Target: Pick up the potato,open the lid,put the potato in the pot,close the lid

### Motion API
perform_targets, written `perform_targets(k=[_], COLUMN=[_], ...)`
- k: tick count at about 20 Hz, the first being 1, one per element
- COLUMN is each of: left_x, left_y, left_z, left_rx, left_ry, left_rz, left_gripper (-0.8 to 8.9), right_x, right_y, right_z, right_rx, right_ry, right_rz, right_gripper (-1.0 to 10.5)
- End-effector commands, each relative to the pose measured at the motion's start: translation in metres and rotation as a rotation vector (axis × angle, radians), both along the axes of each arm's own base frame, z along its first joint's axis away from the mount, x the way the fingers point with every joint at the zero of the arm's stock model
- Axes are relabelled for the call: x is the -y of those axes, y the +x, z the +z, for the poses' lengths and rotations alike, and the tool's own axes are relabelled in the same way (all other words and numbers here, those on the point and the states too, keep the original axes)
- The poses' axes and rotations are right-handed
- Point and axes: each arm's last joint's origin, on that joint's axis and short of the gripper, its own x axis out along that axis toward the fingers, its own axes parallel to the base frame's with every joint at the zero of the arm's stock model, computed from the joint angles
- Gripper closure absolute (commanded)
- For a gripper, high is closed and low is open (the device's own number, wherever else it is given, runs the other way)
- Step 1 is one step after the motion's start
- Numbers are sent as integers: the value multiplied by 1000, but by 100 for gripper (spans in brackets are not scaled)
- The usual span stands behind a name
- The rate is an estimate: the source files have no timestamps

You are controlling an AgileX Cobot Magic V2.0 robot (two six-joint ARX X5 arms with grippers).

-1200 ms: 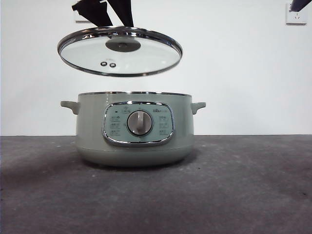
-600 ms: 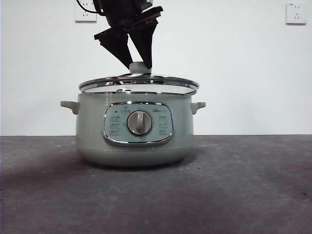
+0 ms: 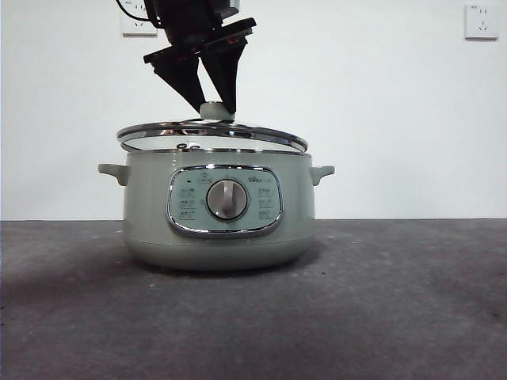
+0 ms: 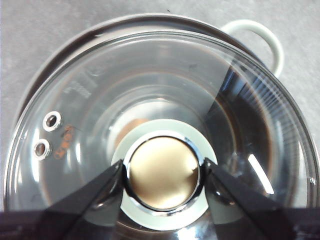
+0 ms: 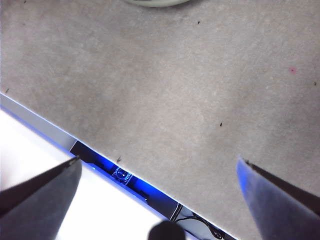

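Jaws of the left gripper pinched the sage-green knob of the lid from both sides, closed to the knob's width. In the left wrist view the same gripper showed its two black fingers pressing the chrome ring round the knob, one on each side. The glass lid sat over the pot, tilted a little: in the front view its steel rim stood slightly higher on the left and came down to meet the pot's rim on the right. It also sat a touch off-centre, reaching a bit past the pot's wall on the left. Two small vent holes showed near the lid's edge, and one pale side handle of the pot stuck out beyond the rim.

Through the glass an orange-brown blur lay low inside the pot, just beside the knob's base; whether that was the potato I could not tell for sure.

The pot stood on the dark grey table, its silver dial and chrome-framed control panel facing the front camera. Two wall sockets showed on the white wall behind.

The right gripper hung wide open over bare table near its edge, holding nothing.
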Motion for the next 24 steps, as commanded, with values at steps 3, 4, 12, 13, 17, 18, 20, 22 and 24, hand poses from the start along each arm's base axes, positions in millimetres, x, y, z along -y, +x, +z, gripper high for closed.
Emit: perform_targets(k=[3,4,12,13,17,18,20,22,24], left_x=[3,4,11,11,12,12,13,13,14], left_y=[5,6,16,16,15,15,15,15,16], left_z=[6,4,-23,-22,-23,-23,-23,-22,-21], left_rx=[49,34,9,25,-1,-6,-10,-6,2], left_ry=[-60,-80,58,87,57,37,24,15,-3], left_rz=[-10,-26,30,28,-17,-28,-32,-23,-10], left_gripper=[823,823,823,823,823,820,767,454,255], right_x=[0,0,0,0,0,-1,-1,-1,-1], right_y=[0,0,0,0,0,0,0,0,0], right_z=[-2,-2,-2,-2,-2,-2,-2,-2,-2], right_rx=[-10,-11,-12,-12,-8,-7,-7,-7,-7], right_ry=[6,6,8,8,12,13,13,13,12], right_rz=[-15,-17,-16,-16,-17,-17,-17,-17,-16], right_gripper=[36,36,36,36,36,36,36,36,36])
